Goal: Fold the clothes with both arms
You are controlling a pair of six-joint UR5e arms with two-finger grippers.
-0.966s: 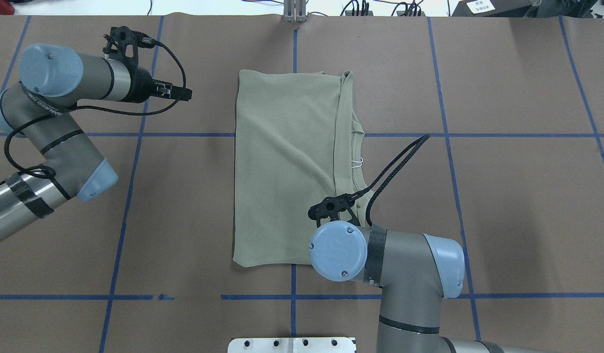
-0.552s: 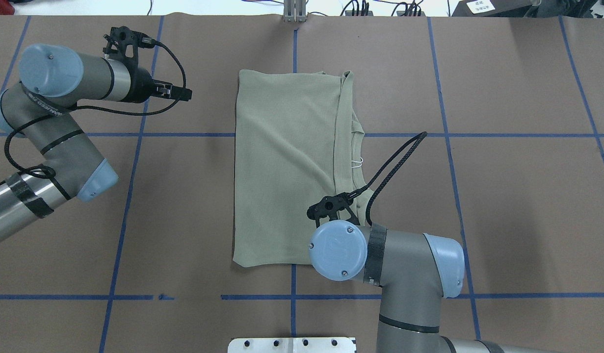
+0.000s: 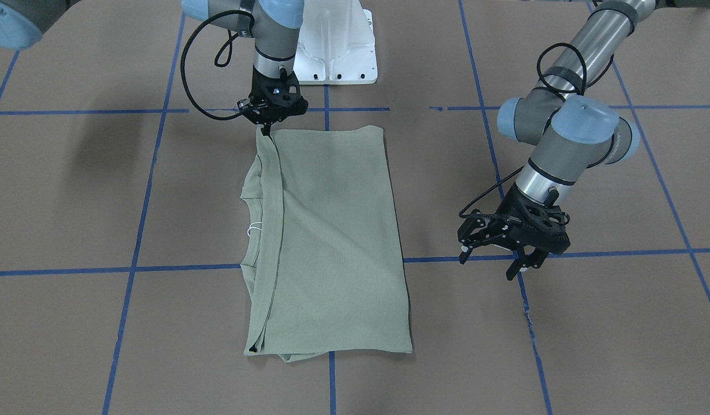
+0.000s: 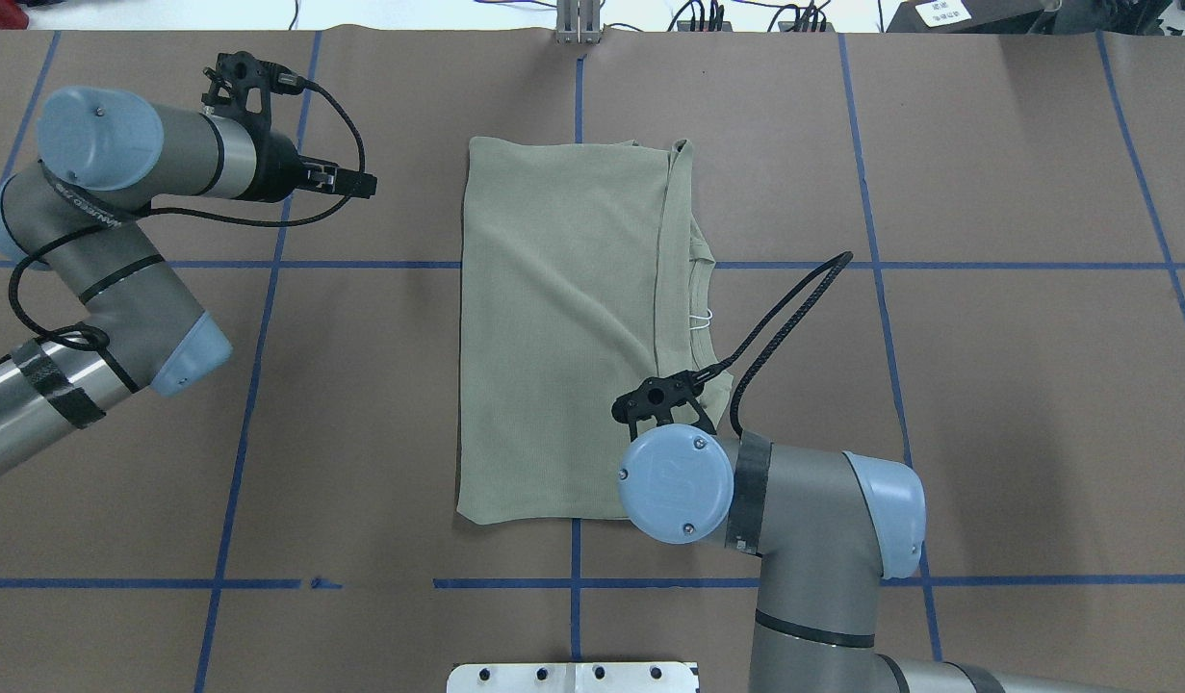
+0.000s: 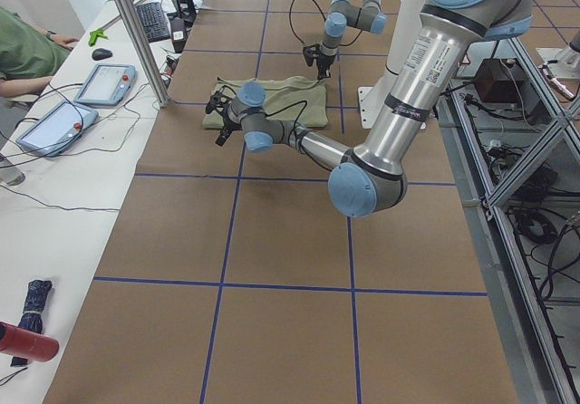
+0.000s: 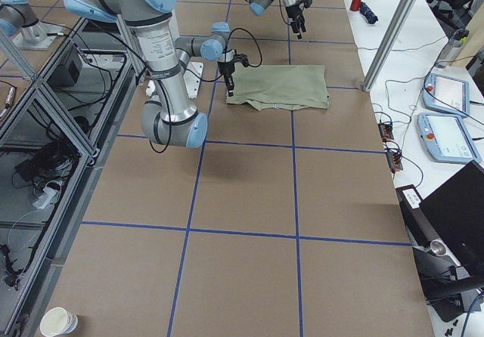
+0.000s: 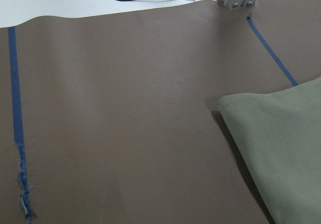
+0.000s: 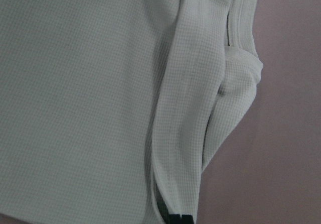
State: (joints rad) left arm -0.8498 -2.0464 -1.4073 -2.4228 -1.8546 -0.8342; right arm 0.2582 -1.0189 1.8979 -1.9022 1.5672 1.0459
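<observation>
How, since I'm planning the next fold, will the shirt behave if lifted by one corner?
Likely floppy: the shirt is thin knit lying flat in soft layers, so it should drape and the layers may unfold. Probably light, being one thin garment; a corner pinch by the right tool should lift it. Its textured weave suggests little slipping.

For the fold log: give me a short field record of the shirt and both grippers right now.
shirt: pale green, folded into a long rectangle, flat on the table, collar peeking out along one long edge
right gripper: fingers together, pinching the shirt's corner nearest the white base
left gripper: open, above bare table, apart from the shirt
table: brown cover, blue tape grid
</observation>
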